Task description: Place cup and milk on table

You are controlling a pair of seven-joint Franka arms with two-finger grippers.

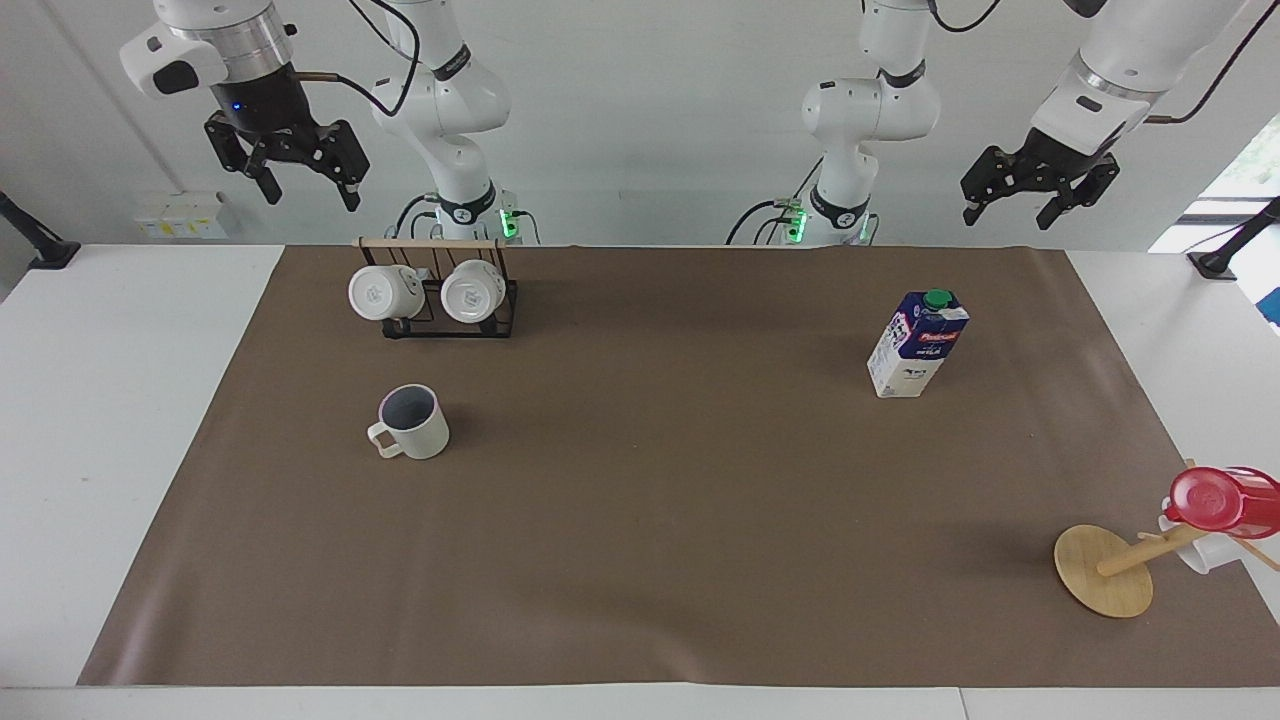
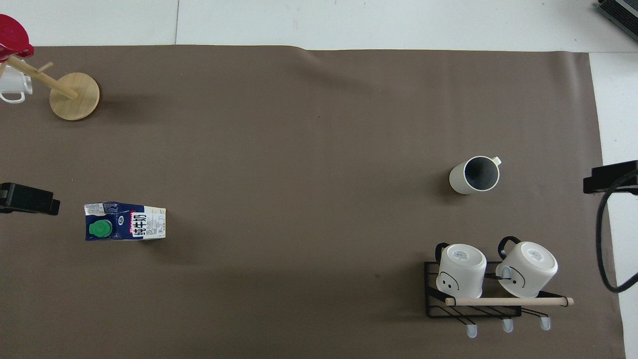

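Two arms at rest above the robots' edge of the table (image 1: 120,420). The left gripper (image 1: 1030,208) hangs high in the air over the left arm's end of the table, fingers spread apart and holding nothing; the right gripper (image 1: 305,190) hangs likewise over the right arm's end, also spread and empty.

The cup (image 1: 413,423) stands upright on the brown sheet (image 1: 650,520) toward the right arm's end, mouth up (dark inside showing), farther from the robots than the black wire rack (image 1: 450,325) that carries two white mugs (image 1: 385,292).

The milk (image 1: 915,343) stands upright on the sheet toward the left arm's end, green cap on top.

A wooden mug tree (image 1: 1105,570), farther from the robots at the left arm's end, bears a red cup (image 1: 1225,500).
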